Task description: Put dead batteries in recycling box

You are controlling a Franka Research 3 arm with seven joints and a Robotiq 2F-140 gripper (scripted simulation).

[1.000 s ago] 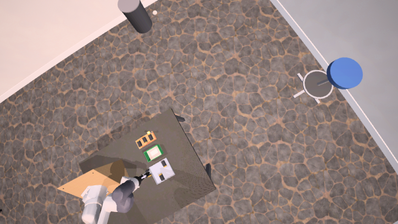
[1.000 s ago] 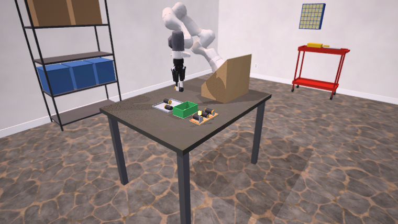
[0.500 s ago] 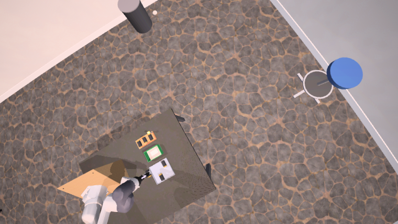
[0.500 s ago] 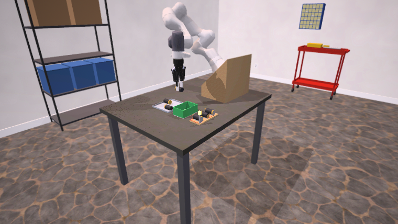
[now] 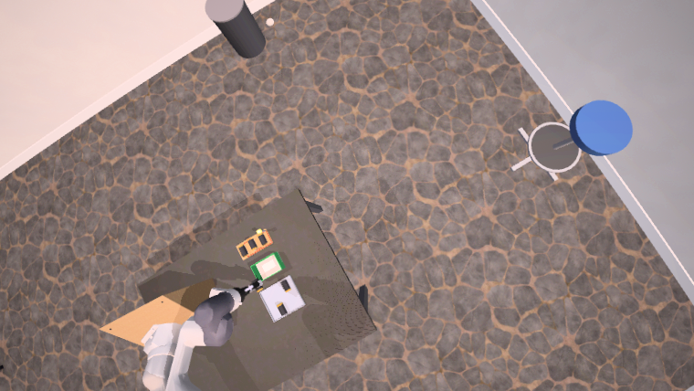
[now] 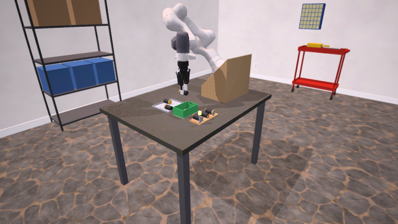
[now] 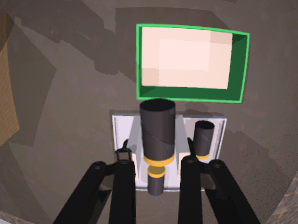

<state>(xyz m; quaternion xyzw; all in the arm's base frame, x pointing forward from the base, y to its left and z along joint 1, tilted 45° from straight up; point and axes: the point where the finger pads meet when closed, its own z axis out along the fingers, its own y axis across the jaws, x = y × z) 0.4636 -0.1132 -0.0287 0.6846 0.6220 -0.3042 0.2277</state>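
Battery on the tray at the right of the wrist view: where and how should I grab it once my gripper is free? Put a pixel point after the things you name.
I'd come straight down and close across the middle of its black barrel. The battery (image 7: 203, 137) lies on its side in the tray (image 7: 222, 131), so its long round sides face the fingers, with bare tray either side.

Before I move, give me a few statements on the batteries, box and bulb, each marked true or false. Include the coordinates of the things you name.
The fingers hold a battery (image 6: 184, 92) (image 7: 158, 131). True.
The box (image 5: 254, 272) (image 6: 180, 111) (image 7: 241, 70) lies on its side. False: it stands upright.
The tray (image 5: 275, 318) (image 6: 158, 108) (image 7: 120, 135) has three batteries lying in it. False: it has two.
The bulb (image 5: 259, 231) (image 6: 199, 112) is lit. True.
The holder (image 5: 245, 257) (image 6: 198, 122) has three batteries in it. True.
One battery is already in the box. False: none is in it.
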